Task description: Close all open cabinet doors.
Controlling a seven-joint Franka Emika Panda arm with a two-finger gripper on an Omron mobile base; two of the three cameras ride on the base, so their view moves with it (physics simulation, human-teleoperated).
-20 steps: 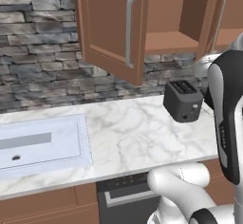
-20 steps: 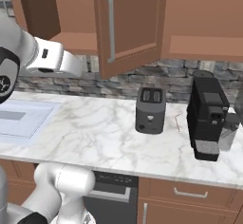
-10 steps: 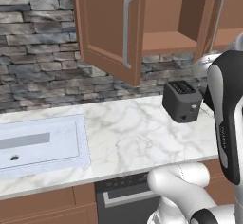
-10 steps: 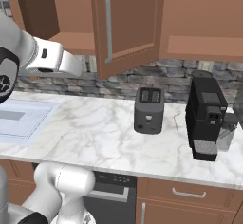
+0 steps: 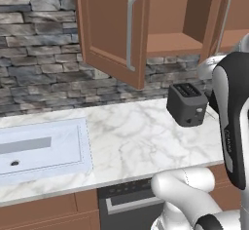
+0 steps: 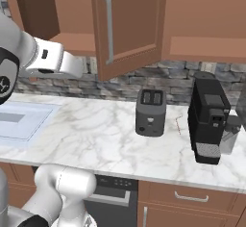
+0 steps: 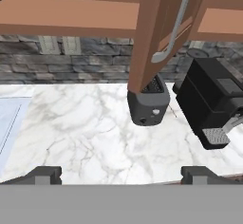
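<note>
Two reddish-brown cabinet doors stand open over the counter. The left door [image 5: 109,29] swings out toward me, its silver bar handle [image 5: 130,29] near the free edge. The right door [image 6: 127,24] also hangs open, and the bare shelf [image 5: 175,43] shows between them. In the hand view the right door [image 7: 147,33] is edge-on, its handle [image 7: 176,23] to the right. My gripper [image 7: 121,176] is open with nothing between its fingertips [image 7: 45,174], back from that door and below the shelf. My forearm [image 6: 48,57] is in front of the cabinet.
A dark toaster [image 6: 151,111] stands on the marble counter [image 5: 136,141] below the right door. A black coffee machine [image 6: 209,120] sits to its right. A white sink [image 5: 39,148] lies at the counter's left. A stone backsplash [image 5: 39,53] runs behind.
Both base views have shifted very slightly. The doors stand at the same angle, and the gripper has stayed open.
</note>
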